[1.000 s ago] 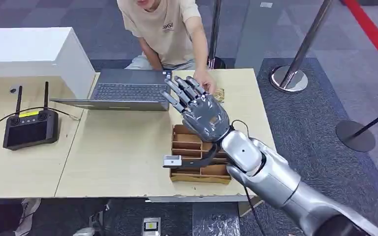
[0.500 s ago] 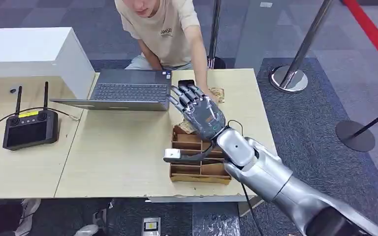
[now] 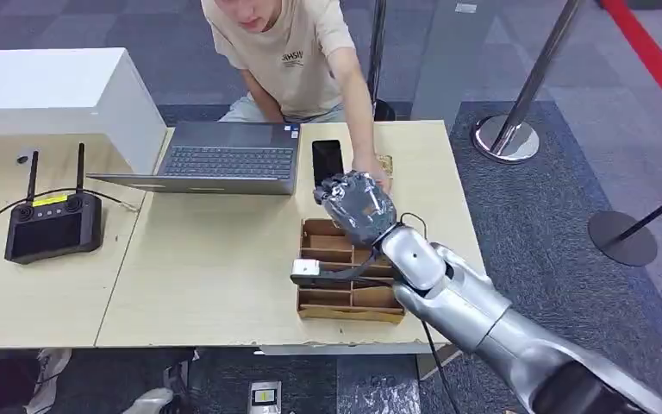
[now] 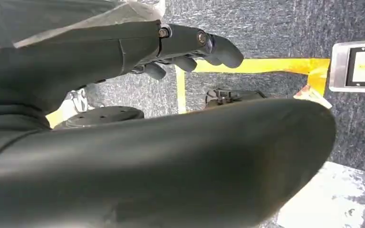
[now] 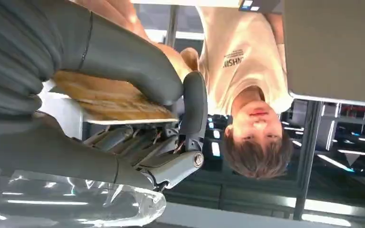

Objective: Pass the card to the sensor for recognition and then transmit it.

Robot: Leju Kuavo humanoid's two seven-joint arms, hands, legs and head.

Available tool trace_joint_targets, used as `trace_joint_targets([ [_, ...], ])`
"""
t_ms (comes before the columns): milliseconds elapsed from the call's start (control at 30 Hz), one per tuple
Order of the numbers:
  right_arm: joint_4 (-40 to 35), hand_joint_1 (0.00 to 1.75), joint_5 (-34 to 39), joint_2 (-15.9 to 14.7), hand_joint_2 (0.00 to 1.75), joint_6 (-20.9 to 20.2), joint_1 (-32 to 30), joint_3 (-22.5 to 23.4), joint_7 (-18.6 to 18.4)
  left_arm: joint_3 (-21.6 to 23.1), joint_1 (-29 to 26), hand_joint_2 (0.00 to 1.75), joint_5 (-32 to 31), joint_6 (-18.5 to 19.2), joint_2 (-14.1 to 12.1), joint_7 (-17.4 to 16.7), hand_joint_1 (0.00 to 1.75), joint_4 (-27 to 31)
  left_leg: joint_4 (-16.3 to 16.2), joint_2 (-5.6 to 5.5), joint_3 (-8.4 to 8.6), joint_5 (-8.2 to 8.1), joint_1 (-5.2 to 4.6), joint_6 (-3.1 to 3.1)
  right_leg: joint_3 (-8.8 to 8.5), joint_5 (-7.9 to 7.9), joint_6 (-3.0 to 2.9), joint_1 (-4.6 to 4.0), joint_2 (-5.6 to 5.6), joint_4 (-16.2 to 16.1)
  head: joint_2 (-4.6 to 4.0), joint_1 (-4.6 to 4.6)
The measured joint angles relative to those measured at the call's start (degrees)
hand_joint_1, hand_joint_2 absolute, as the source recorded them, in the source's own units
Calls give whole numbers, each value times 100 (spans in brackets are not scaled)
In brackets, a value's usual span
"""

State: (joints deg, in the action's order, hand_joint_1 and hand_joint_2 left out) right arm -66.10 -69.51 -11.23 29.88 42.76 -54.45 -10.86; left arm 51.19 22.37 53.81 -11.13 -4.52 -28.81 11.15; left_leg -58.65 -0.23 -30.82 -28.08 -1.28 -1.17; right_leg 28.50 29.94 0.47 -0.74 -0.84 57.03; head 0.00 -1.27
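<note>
Up close, your robot's right hand (image 5: 123, 109) grips a tan, wood-patterned card (image 5: 109, 102), pinched flat between the thick grey thumb (image 5: 128, 61) and the darker fingers (image 5: 192, 107) curled beneath it. Seen from the head, that hand (image 3: 355, 205) hovers above the far end of one brown compartmented cardboard tray (image 3: 345, 289), a small grey sensor block (image 3: 305, 269) beside it. Your left hand (image 4: 190, 47) hangs empty over carpet, fingers loosely bent. Beyond lie one black phone (image 3: 327, 159), one grey laptop (image 3: 224, 159) and one black antenna controller (image 3: 52, 220); a person's hand (image 3: 371, 168) reaches in. The shirt lettering is only partly readable.
</note>
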Motion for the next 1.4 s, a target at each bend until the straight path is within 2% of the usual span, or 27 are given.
trace_joint_targets([
  [567, 173, 175, 291, 131, 175, 109, 0, -66, 206, 147, 116, 0, 79, -22, 2, -48, 0, 0, 0, 1, 0, 0, 0, 0, 0, 0, 0, 0, 0, 0, 0, 0],
  [600, 175, 108, 293, 136, 175, 118, 0, -72, 208, 149, 119, 0, 81, -24, 0, -48, 0, 0, 0, 1, 0, 0, 0, 0, 0, 0, 0, 0, 0, 0, 0, 0],
  [633, 186, 0, 293, 138, 175, 142, 0, -77, 208, 153, 122, 0, 81, -24, 0, -48, 0, 0, 0, 1, 0, 0, 0, 0, 0, 0, 0, 0, 0, 0, 0, 0],
  [800, 227, 0, 293, 164, 175, 293, -2, -79, 206, 192, 132, 0, 96, -33, 2, -37, 0, 0, 0, 2, 0, 0, 0, 0, 0, 0, 0, 0, 1, 0, 0, 0],
  [1400, 293, 0, 328, 173, 175, 286, -3, -79, 206, 284, 146, 0, 125, -39, 2, -17, 0, 0, 0, 2, 0, 0, 0, 0, 1, 0, 0, 0, 1, 0, 0, 0],
])
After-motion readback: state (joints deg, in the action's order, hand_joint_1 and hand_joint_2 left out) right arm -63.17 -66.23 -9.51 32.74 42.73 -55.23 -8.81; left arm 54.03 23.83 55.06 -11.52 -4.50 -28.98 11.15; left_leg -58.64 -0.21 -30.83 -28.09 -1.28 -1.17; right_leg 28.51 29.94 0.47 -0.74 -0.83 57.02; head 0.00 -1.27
